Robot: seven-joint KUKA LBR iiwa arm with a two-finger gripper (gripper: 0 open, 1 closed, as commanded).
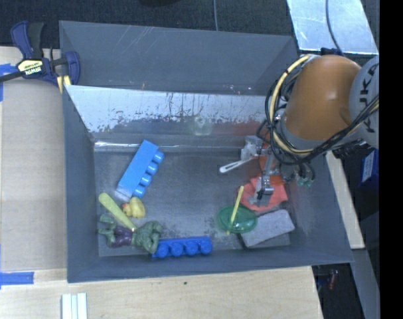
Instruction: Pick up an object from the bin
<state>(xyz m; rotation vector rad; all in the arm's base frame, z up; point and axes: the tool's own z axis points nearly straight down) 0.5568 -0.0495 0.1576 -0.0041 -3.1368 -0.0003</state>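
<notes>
Nearest me, a grey rectangular foam block (267, 228) lies by the front wall of the grey metal bin (188, 268), and a green round disc with a yellow stick (236, 219) touches its left end. Just behind the block sits a flat red plastic piece (279, 193). The gripper (264, 189) is low over it, probably because it lies unburied. Spread or pinching, I cannot tell. Left of the block and farther back, the floor is open; right of it, the side wall crowds any lift.

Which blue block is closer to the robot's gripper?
The dark blue block lying flat along the near wall of the bin. The lighter blue block sits tilted farther left, away from the gripper.
</notes>
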